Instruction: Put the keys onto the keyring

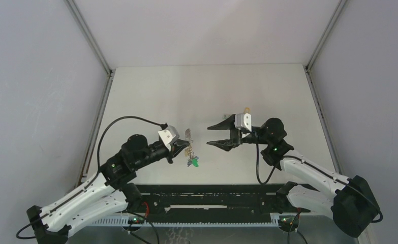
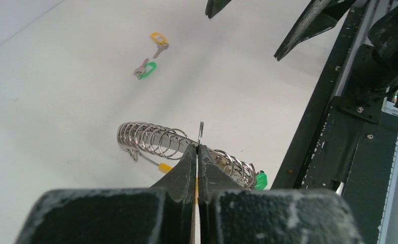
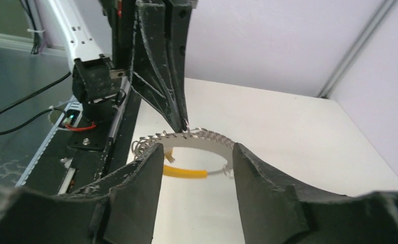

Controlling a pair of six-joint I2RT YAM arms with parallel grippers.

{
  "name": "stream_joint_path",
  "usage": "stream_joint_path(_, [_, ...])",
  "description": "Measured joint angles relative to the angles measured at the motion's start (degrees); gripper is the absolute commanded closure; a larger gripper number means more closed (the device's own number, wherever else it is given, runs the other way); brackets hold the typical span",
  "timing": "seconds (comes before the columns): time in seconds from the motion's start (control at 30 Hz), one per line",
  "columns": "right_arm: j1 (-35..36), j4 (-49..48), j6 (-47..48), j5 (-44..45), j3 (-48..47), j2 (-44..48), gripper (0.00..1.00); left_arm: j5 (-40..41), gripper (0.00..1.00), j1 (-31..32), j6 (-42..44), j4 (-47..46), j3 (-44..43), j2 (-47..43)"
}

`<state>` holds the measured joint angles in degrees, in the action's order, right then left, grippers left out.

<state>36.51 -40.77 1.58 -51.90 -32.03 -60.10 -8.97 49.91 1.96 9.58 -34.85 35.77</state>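
My left gripper (image 1: 183, 148) (image 2: 197, 148) is shut on a small ring of the keyring (image 1: 188, 138) and holds it above the table. The keyring's silvery coiled part (image 2: 151, 138) and its yellow band (image 3: 184, 173) show in the wrist views. A green-headed key (image 1: 193, 163) (image 2: 260, 180) hangs from it. My right gripper (image 1: 214, 135) (image 3: 195, 150) is open and empty, facing the ring from the right and just apart from it. An orange-headed key (image 2: 158, 43) (image 1: 247, 109) and a green-headed key (image 2: 146, 69) lie loose on the table.
The black rail (image 1: 212, 201) with the arm bases runs along the near table edge. Grey enclosure walls (image 1: 44, 76) stand left, right and behind the white tabletop (image 1: 207, 91).
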Motion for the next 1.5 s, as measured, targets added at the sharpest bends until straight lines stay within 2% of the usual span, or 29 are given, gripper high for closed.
stream_joint_path(0.1, [-0.68,2.16,-0.74,1.9,0.0,1.46,0.45,0.96,1.0,-0.02,0.15,1.79,-0.98,-0.52])
stream_joint_path(0.23, [-0.81,4.26,-0.68,2.25,-0.07,1.62,0.52,-0.04,1.0,-0.04,0.63,2.89,-1.79,-0.24])
stream_joint_path(0.6, [3.78,16.28,5.73,-0.09,-7.17,-4.83,0.61,-3.19,1.0,-0.04,3.19,8.11,-6.23,3.76])
stream_joint_path(0.9, [5.79,19.91,9.16,-1.51,-10.32,-9.4,0.7,-4.79,1.0,-0.04,4.2,12.09,-10.12,7.67])
stream_joint_path(1.5, [6.93,23.58,11.76,-3.1,-12.28,-11.82,0.74,-5.42,1.0,-0.04,5.14,24.52,-20.41,14.64])
